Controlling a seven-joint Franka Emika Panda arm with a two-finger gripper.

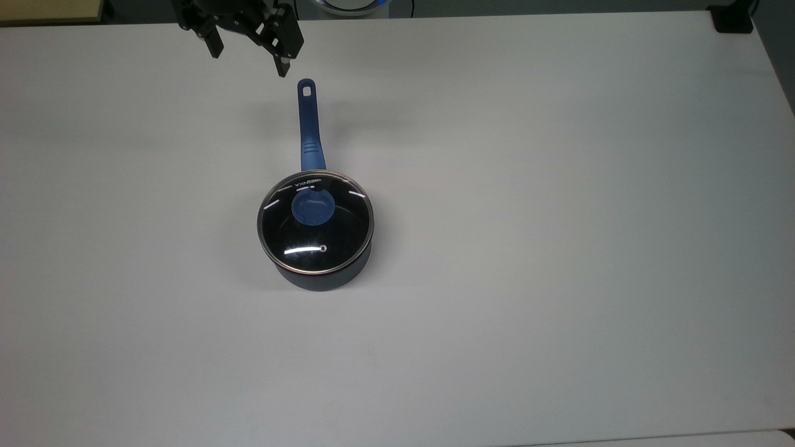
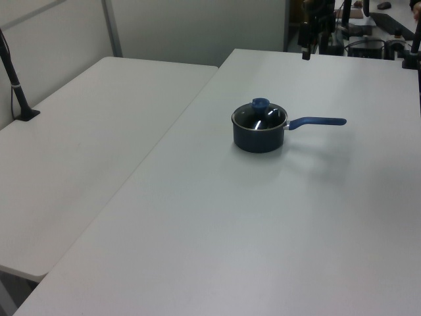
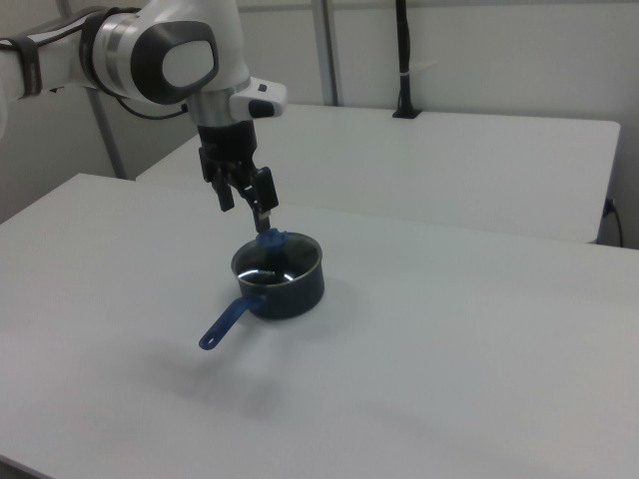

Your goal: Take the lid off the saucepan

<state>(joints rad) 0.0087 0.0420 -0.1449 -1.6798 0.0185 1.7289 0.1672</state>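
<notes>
Glass lid (image 1: 315,223) looks fragile, slippery; we judge its blue knob (image 1: 312,208) the safest hold; jaws open.

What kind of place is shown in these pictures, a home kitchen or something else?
Probably a robotics lab or office workroom, not a kitchen. A robot arm with its gripper hangs over a plain white table, the saucepan sits with no stove, and a second white table stands beside partition walls.
</notes>
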